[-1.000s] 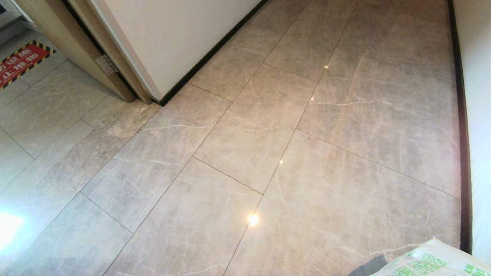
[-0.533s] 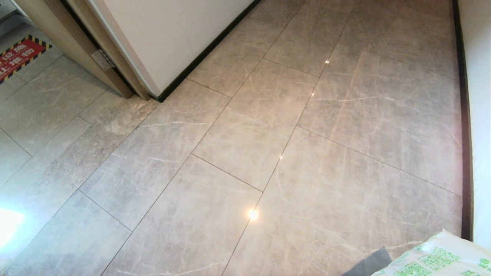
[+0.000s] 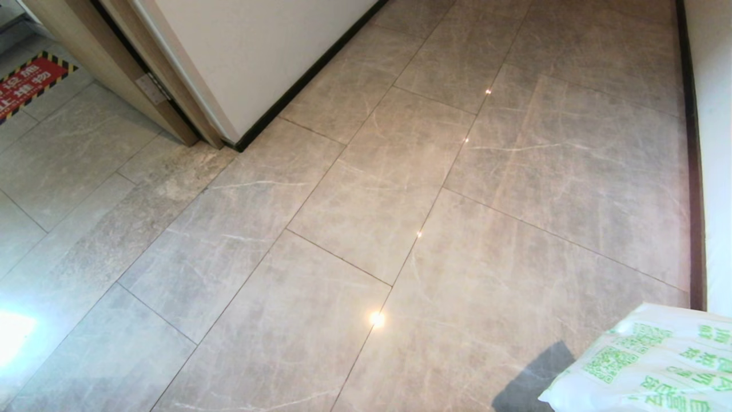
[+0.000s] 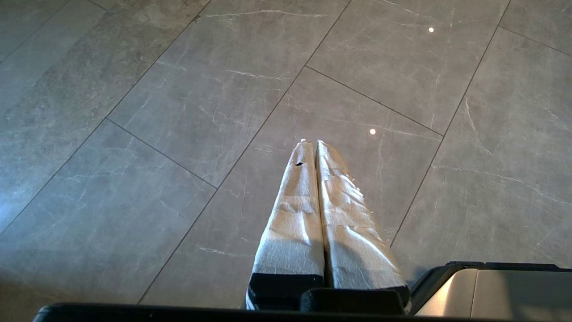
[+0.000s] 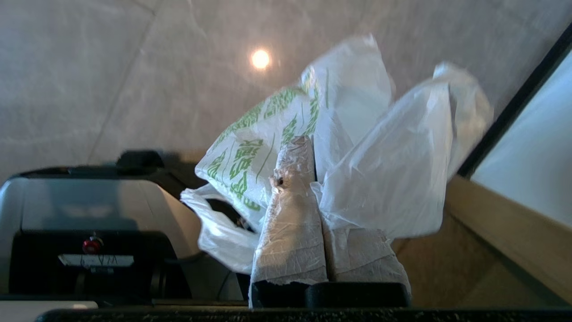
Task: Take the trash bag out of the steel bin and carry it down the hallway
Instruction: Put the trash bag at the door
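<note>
Your right gripper (image 5: 308,147) is clenching the trash bag (image 5: 357,147) (left gripper (image 4: 311,143) clenched, empty), the hallway (image 3: 400,171) stretching ahead.

You're seeing both grippers' fingers (image 4: 308,210) wrapped in crinkled white tape over black mounts; beside the right gripper (image 5: 308,188), a silver-grey base (image 5: 89,210) with a red button (image 5: 91,245).

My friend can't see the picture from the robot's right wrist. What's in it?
The right gripper, its fingers wrapped in pale tape, is shut on a crinkly white trash bag printed in green. Behind are glossy hallway tiles and part of the robot's base.
</note>
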